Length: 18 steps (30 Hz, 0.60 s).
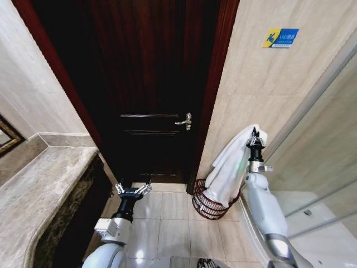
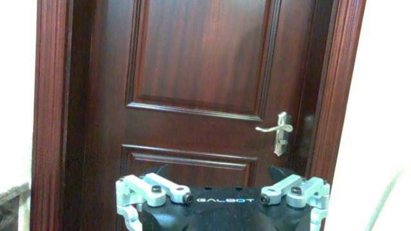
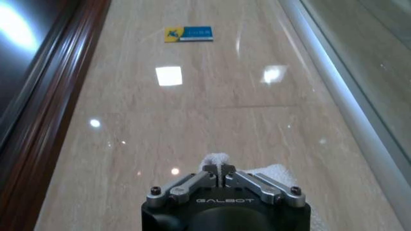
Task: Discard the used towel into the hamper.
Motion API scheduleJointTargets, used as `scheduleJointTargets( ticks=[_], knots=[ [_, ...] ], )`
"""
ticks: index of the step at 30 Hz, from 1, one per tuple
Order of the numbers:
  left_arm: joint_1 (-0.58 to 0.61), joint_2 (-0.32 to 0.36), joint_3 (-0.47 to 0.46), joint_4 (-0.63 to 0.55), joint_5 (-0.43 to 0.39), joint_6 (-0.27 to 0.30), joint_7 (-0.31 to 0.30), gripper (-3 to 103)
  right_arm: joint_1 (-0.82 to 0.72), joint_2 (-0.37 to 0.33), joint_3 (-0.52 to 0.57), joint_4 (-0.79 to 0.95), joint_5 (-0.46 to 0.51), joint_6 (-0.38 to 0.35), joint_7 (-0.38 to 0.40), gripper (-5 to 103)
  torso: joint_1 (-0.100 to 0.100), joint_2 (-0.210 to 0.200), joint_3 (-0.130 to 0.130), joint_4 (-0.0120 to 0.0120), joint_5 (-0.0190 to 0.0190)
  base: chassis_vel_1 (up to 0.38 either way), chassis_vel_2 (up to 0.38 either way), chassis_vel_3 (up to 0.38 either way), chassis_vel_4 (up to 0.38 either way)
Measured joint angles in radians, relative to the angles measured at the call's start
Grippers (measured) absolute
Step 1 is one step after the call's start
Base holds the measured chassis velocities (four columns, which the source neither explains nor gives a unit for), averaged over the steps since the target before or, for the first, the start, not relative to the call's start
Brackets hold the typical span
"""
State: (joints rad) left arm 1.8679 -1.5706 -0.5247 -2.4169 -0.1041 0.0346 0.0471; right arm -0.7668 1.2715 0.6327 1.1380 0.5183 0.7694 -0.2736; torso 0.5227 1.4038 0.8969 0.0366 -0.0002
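Observation:
A white towel hangs from my right gripper, which is raised high at the right and shut on the towel's top edge. The cloth drapes down and its lower end dips into the hamper, a round dark reddish-brown wire basket on the floor by the door frame. In the right wrist view the gripper pinches a bit of white towel between closed fingers. My left gripper is held low in front of the door, open with nothing in it; in the left wrist view its fingers are spread wide.
A dark wooden door with a silver lever handle faces me. A marble counter runs along the left. A glass shower partition stands at the right, and a blue-and-yellow sign is on the tiled wall.

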Motion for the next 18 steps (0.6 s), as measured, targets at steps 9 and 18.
scheduleJointTargets(
  ticks=[9, 18],
  knots=[
    [0.000, 0.000, 0.000, 0.000, 0.000, 0.000, 0.000, 100, -0.045, 0.023, 0.009, -0.071, -0.002, 0.046, -0.029, 2, 0.000, 0.000, 0.000, -0.0001, 0.0002, 0.000, 0.000, 0.000, 0.000],
    [0.000, 0.000, 0.000, 0.000, 0.000, 0.000, 0.000, 100, -0.065, 0.049, 0.016, -0.172, 0.011, 0.055, -0.055, 2, 0.000, 0.000, 0.000, 0.0000, 0.0001, 0.000, 0.000, 0.000, 0.000]
  ],
)
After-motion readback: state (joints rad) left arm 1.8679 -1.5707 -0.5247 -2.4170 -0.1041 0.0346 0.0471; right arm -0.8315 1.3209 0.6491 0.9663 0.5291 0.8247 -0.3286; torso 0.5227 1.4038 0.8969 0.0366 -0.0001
